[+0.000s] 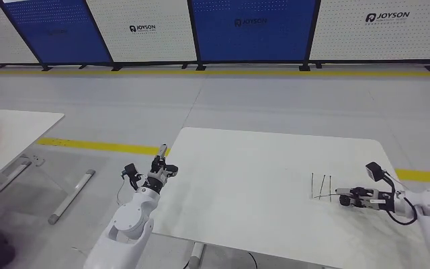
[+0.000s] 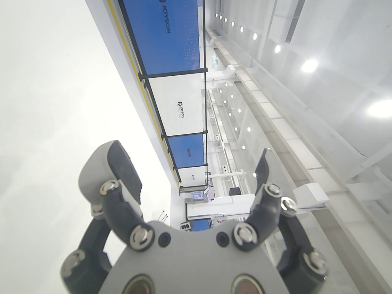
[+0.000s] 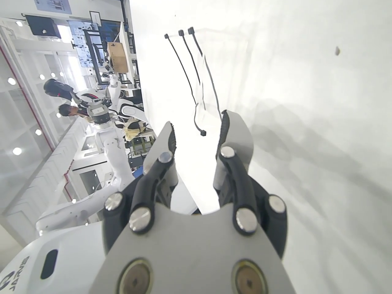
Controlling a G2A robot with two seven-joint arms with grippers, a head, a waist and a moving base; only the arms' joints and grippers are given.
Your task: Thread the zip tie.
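Several black zip ties (image 3: 208,73) lie unthreaded near the right edge of the tabletop (image 1: 269,188). The right tool (image 3: 197,126) sits just before them, released, apparently lined up for pickup. The left tool (image 2: 193,160), also released and empty, waits well apart at the opposite edge.

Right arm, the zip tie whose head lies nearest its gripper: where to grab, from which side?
Probably the strap just behind the head of that zip tie, from the right side at a low slant, the open right gripper straddling it crosswise. Its head end sticks out toward the gripper, so a sideways approach can take it. Farther along it nears the other three ties, risking a double pick.
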